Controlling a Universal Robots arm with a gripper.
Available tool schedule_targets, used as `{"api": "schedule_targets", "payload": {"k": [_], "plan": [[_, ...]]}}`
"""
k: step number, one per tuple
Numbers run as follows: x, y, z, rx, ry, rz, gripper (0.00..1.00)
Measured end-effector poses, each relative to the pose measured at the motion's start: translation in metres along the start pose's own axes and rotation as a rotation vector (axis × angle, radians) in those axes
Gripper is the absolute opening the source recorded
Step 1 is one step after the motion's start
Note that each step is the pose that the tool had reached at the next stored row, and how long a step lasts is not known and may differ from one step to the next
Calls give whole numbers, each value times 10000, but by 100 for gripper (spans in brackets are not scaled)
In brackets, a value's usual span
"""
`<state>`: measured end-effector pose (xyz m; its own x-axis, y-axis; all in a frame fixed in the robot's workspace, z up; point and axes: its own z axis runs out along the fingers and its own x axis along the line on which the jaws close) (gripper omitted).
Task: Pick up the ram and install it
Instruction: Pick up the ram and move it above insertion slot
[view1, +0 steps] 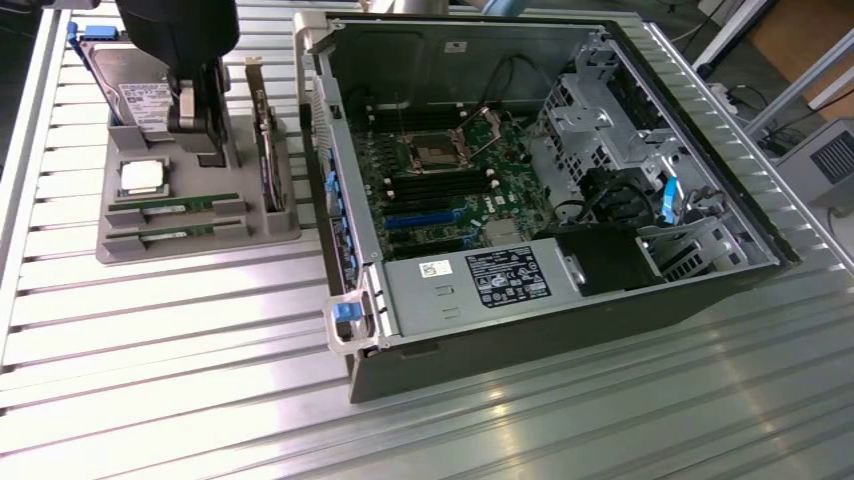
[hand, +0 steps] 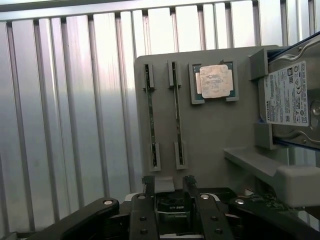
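**Gripper above the parts tray**

The gripper (view1: 200, 135) hangs over the gray tray (view1: 200, 248), between the hard drive (view1: 140, 100) and the upright card (view1: 274, 160). Two ram sticks (view1: 175, 203) stand edgewise in slots near the processor (view1: 143, 177). The open computer case (view1: 534, 330) sits at the exterior view's right.

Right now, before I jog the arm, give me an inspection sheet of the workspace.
Surface: ribbed metal table, carrying a grey tray and an open computer case.
Job's things: two ram sticks, edge-up in tray slots, untouched; motherboard inside the case.
Clutter: processor chip, hard drive, upright card, all in the tray.
Grippers: hand open, empty, over the tray between the hard drive and the upright card.
Cables: black cables looped inside the case.
Surroundings: grey equipment beyond the table at the exterior view's right.
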<state>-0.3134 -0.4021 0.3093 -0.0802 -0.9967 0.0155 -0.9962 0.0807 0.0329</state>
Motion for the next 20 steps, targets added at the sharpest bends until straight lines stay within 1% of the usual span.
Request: {"api": "schedule_targets", "payload": {"k": [5, 8, 11, 13, 16, 20], "plan": [[-1, 0, 16, 9, 104, 4, 36], [0, 0, 24, 19, 224, 8, 36], [0, 11, 36, 23, 271, 10, 36], [2, 31, 49, 23, 281, 10, 36], [3, 41, 56, 25, 316, 11, 36], [4, 67, 66, 32, 394, 13, 36]]}}
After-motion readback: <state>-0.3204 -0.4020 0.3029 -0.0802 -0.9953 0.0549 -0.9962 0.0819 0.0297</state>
